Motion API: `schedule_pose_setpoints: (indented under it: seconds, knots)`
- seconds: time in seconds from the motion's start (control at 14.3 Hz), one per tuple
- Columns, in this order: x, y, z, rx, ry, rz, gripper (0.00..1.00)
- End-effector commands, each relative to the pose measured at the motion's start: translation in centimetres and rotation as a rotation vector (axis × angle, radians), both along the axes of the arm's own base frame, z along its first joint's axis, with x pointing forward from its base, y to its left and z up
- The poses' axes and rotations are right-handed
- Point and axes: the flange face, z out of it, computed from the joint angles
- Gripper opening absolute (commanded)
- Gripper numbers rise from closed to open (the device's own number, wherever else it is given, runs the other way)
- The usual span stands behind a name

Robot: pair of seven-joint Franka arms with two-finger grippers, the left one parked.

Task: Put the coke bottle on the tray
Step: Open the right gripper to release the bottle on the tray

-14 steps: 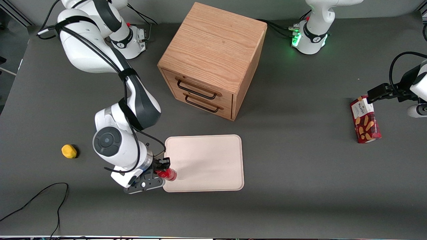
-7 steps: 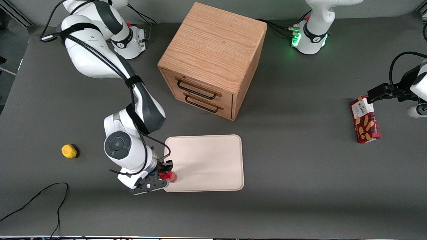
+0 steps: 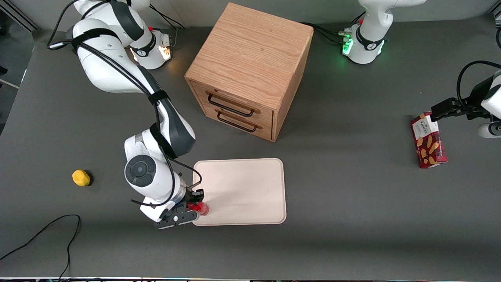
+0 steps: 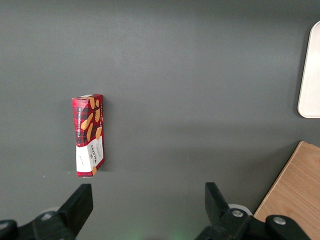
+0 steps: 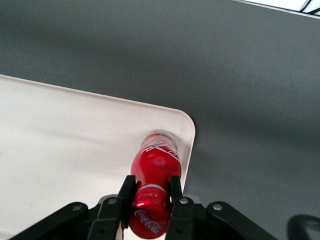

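Observation:
The coke bottle is a tiny red bottle with a red cap. My right gripper is shut on it near its cap end. The bottle stands over the corner of the cream tray that is nearest the front camera, toward the working arm's end. In the right wrist view the bottle sits between the two black fingers, its base on or just above the tray close to the rounded corner. The gripper grips the bottle's upper part.
A wooden drawer cabinet stands farther from the front camera than the tray. A small yellow lump lies toward the working arm's end. A red biscuit box lies toward the parked arm's end, also in the left wrist view.
My right gripper has lowered the bottle a short way toward the tray, by its corner, and has nearly stopped.

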Motion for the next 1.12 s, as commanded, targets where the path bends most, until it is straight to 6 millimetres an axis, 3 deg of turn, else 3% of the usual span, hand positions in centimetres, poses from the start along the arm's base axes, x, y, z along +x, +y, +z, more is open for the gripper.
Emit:
schedule_pose_setpoints:
  seconds: [0.0, 0.35, 0.42, 0.56, 0.7, 0.84, 1.05]
  knots:
    - [0.1, 0.1, 0.9, -0.003, -0.037, -0.021, 0.99]
    - [0.4, -0.6, 1.3, 0.003, -0.050, -0.034, 1.00]
    - [0.5, -0.8, 2.1, 0.007, -0.058, -0.040, 1.00]
    - [1.1, -3.5, 4.9, 0.003, -0.080, -0.065, 1.00]
    - [-0.1, -5.0, 7.9, -0.018, -0.062, -0.076, 1.00]
    - [-2.5, -7.4, 11.6, -0.011, -0.049, -0.112, 1.00]
    - [-7.2, -13.5, 16.4, 0.047, -0.014, -0.219, 1.00]
